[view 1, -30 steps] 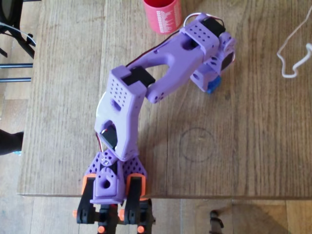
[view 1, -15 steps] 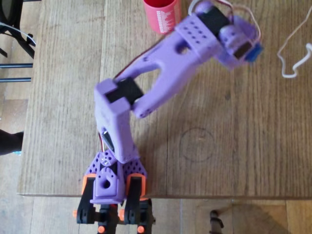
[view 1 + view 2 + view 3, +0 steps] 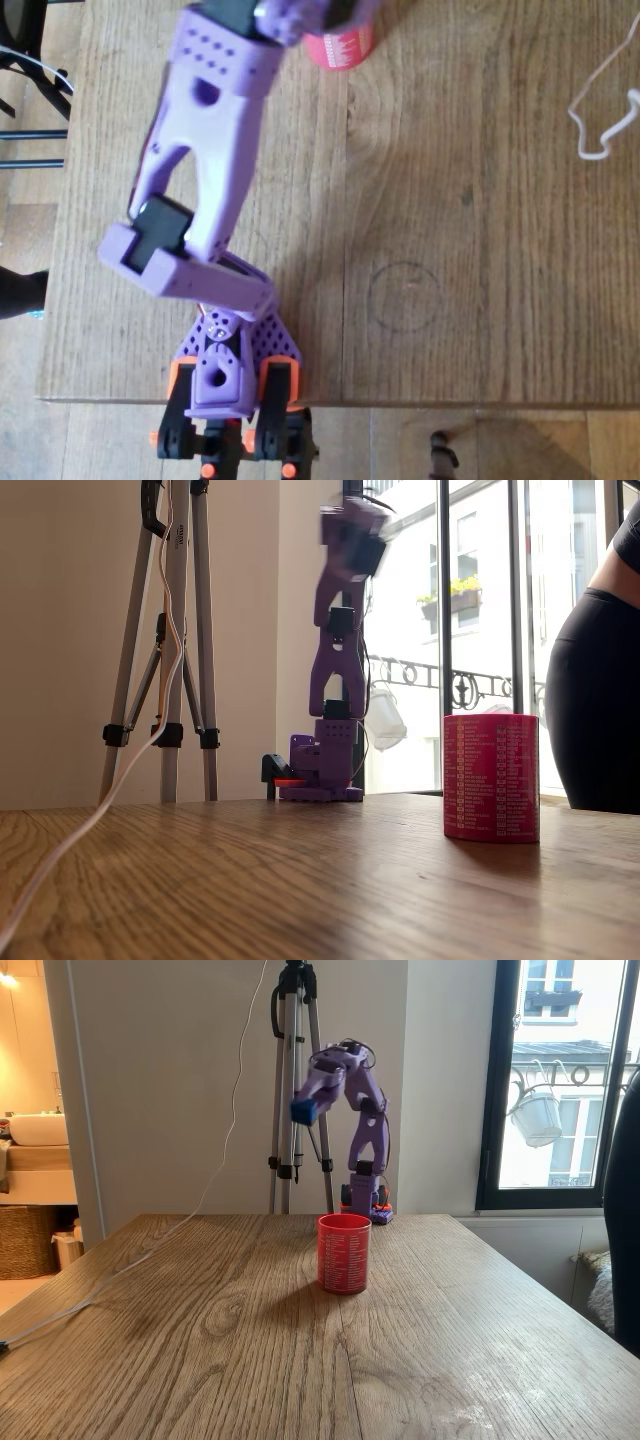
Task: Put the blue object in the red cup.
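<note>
Fingers [image 3: 302,1110] clamped on the blue object [image 3: 301,1111], high up; the red cup [image 3: 343,1252] stands below, slightly right, on the worktop [image 3: 200,1340].

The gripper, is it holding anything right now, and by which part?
Yes. The gripper holds the blue brick raised well above the table, to the left of the red cup in that fixed view. Blur hides which part the fingers pinch.

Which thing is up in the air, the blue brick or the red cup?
The blue object. The gripper holds it high above the table, while the red cup stands on the wood.
</note>
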